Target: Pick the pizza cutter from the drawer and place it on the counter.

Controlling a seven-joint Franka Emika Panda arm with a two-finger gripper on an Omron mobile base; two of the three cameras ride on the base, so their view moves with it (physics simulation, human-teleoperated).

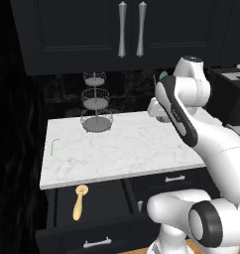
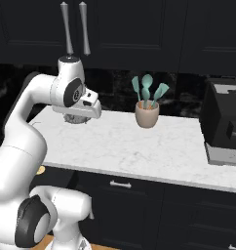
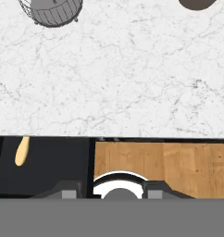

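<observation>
Hand view looks straight down: the two-finger gripper [image 3: 112, 192] hangs wide open and empty above the white marble counter [image 3: 114, 78] edge. Off to its left and below lies the yellow-orange wooden-handled pizza cutter [image 1: 80, 201], lengthwise in the open black drawer [image 1: 104, 198], wheel toward the counter. No writing is legible.

Three-tier wire basket stand [image 1: 96, 106] sits at the far left. Thin bent green stick [image 1: 53, 146] lies near the left edge. Beige cup [image 2: 147, 115] holding teal-headed utensils [image 2: 148, 90] stands far, right of centre. Dark appliance [image 2: 225, 124] at far right. Upper cabinet doors [image 1: 92, 30] carry long silver handles [image 1: 122, 29].
</observation>
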